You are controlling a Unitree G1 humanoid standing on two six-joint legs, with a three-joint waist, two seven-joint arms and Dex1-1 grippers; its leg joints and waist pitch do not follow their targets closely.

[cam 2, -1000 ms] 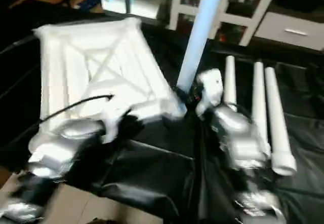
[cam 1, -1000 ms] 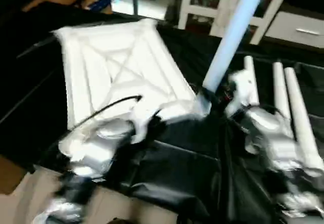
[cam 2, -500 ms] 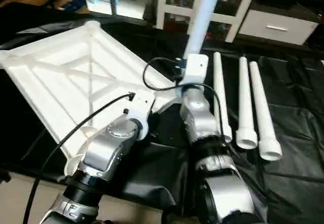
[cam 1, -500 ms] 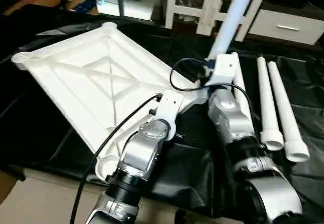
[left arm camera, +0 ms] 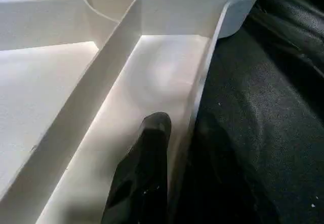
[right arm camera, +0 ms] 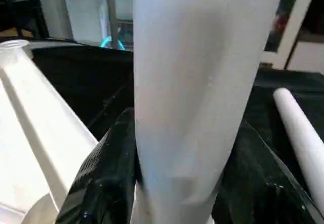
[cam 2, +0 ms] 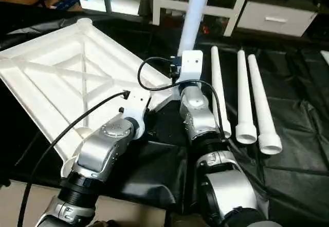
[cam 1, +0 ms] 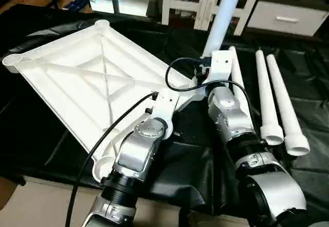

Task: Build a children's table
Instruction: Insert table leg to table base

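The white tabletop (cam 1: 87, 78) lies upside down on the black cloth, its X ribs facing up. One white tube leg (cam 1: 222, 16) stands upright in the round corner socket (left arm camera: 223, 6) nearest my arms. My right gripper (right arm camera: 185, 178) is shut on this leg just above the socket, with a black finger (right arm camera: 104, 178) on each side of the tube. My left gripper (cam 1: 165, 102) is clamped on the tabletop's edge close to that corner; one finger (left arm camera: 147, 173) lies inside the rim wall, the other is hidden outside it.
Three loose white legs (cam 1: 267, 93) lie side by side on the black-draped work table (cam 1: 195, 170), right of my right arm. White shelves and a drawer unit (cam 1: 280, 16) stand behind. The work table's front edge (cam 1: 46, 178) runs at lower left.
The whole picture has shifted and steadied, so the camera moved. Both grippers keep their holds on the leg and the tabletop edge.
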